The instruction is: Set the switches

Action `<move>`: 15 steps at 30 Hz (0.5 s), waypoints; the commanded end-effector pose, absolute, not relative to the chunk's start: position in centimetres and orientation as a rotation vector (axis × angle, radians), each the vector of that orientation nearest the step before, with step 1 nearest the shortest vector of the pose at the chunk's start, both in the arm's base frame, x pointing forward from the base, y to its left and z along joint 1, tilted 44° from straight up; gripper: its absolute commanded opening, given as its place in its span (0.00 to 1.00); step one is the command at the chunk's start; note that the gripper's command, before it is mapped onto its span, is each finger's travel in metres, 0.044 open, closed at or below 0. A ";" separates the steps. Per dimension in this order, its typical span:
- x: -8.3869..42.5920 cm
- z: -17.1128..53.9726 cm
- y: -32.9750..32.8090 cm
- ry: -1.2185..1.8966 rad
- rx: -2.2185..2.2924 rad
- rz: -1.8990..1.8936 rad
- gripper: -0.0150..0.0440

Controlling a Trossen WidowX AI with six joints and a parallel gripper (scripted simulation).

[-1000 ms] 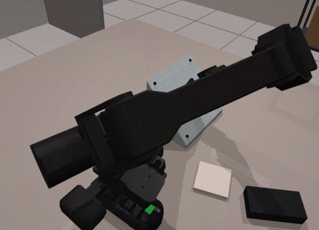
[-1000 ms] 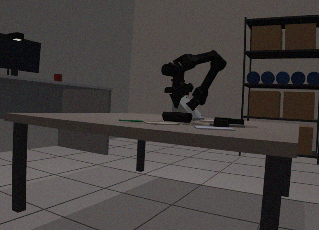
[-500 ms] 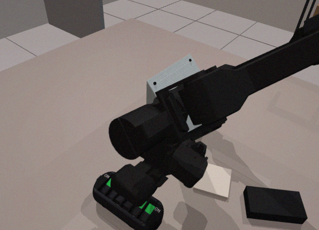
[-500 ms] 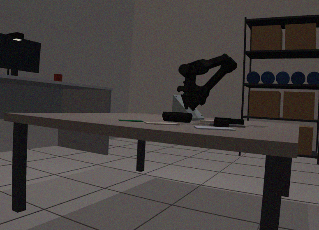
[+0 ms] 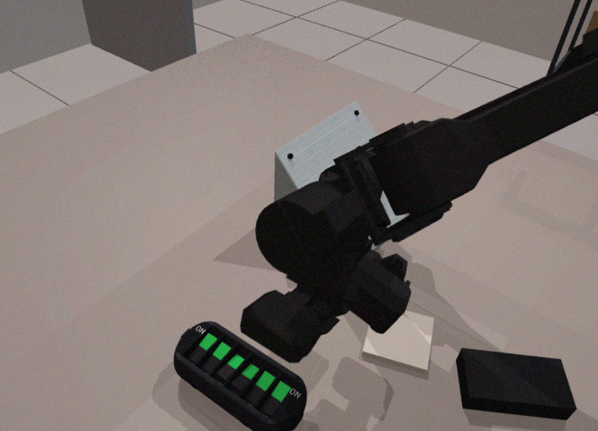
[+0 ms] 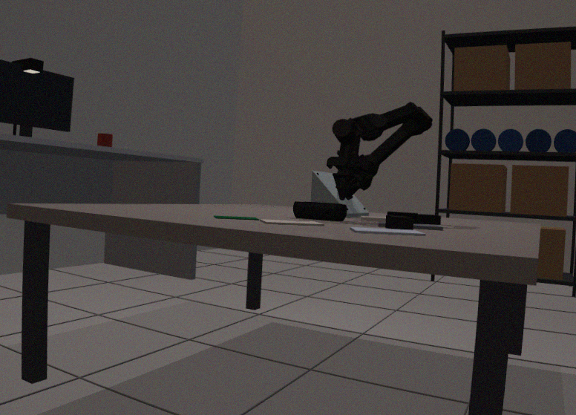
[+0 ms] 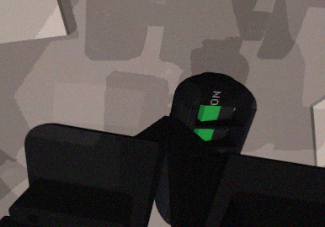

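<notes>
The dark grey controller unit [image 5: 220, 392] [image 6: 319, 211] [image 7: 242, 97] sits flat on its base on the bench, rockers up. All six rockers show green toward the ON-marked side in the top view; the two middle ones show smaller green faces than the other four. The underside label is hidden. My gripper [image 6: 344, 197] [image 7: 169, 123] is shut and empty. It hangs above the bench near the unit, clear of it in the exterior view. In the wrist view the fingers cover most of the unit, leaving two green rockers at one end visible. The fingertips are hidden in the top view.
A slanted silver block [image 5: 319, 146] [image 6: 321, 185] stands behind the arm. A cream tile [image 5: 399, 341] [image 7: 25, 4] and a black block [image 5: 514, 381] lie to the unit's right in the top view. A green strip [image 6: 235, 217] and a white plate [image 6: 387, 231] lie on the bench.
</notes>
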State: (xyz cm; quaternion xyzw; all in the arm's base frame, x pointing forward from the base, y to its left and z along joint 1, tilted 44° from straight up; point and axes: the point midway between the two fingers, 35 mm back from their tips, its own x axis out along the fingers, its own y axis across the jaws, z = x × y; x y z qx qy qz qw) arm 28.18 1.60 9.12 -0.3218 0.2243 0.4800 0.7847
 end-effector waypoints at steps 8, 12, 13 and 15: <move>31.2 9.3 -0.2 0.554 -0.675 1.115 0.25; 32.8 8.9 -1.3 0.613 -0.649 1.148 0.25; 33.0 8.8 -1.5 0.624 -0.644 1.155 0.25; 33.7 8.6 -2.0 0.645 -0.635 1.174 0.25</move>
